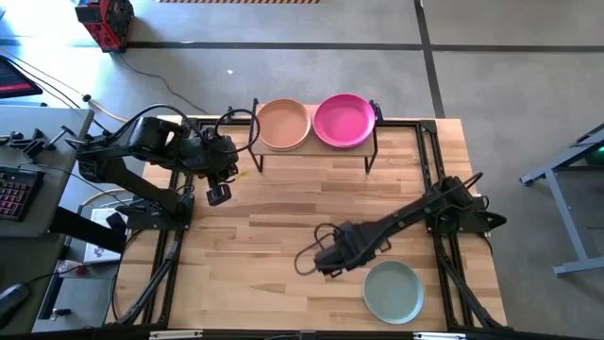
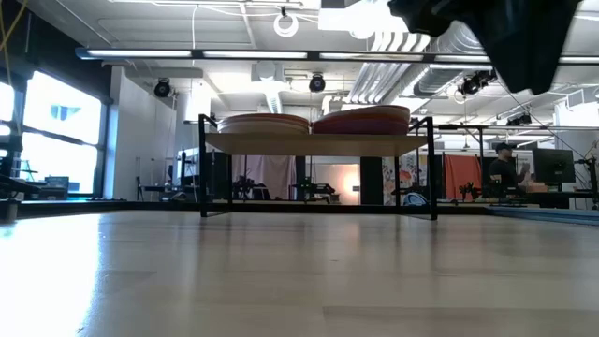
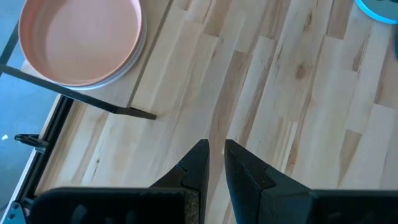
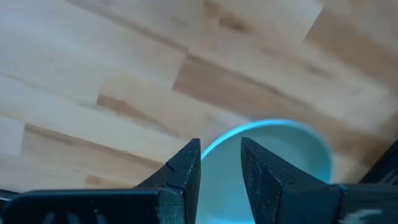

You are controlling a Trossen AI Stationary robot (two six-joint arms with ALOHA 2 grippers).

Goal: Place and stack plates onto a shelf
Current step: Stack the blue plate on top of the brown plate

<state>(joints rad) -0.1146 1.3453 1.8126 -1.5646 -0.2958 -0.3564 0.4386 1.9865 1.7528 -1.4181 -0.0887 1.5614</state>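
The right gripper (image 1: 327, 263) reaches low beside the pale teal plate (image 1: 394, 291) (fingers (image 4: 184, 171) apart, seemingly empty). The shelf (image 1: 312, 150) holds tan-pink and magenta stacks; the left gripper (image 1: 218, 195) hovers near it, nearly closed.

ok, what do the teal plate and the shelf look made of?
Teal plate: matte, evenly coloured, no glare; looks like plastic or glazed ceramic, can't tell which. Shelf: a light wood board, going by its pale edge, on thin black legs that look like metal.

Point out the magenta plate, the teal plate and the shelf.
magenta plate (image 1: 343, 120): high view, its centre.
teal plate (image 1: 394, 292): high view, its centre.
shelf (image 2: 318, 142): low view, the board's front edge.
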